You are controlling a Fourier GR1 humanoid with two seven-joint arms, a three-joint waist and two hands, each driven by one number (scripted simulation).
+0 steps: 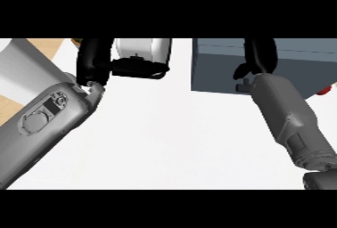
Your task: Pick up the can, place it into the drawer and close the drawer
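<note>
A grey-blue drawer box (217,67) fills the upper right of the head view; I cannot tell how far it stands open. My right hand (260,55) lies over it with straight fingers running up past the top edge and its thumb (241,74) sticking out left over the box's front. Nothing shows in that hand. My left hand (92,58) is raised at the upper left, fingers up and open, holding nothing. A small red patch (324,91) peeks out from behind the drawer box at the right edge; it may be the can, mostly hidden.
A white and black appliance (140,57) stands at the top centre, just right of my left hand. The white counter (171,138) spreads between my forearms. A wooden strip (52,46) shows at the upper left.
</note>
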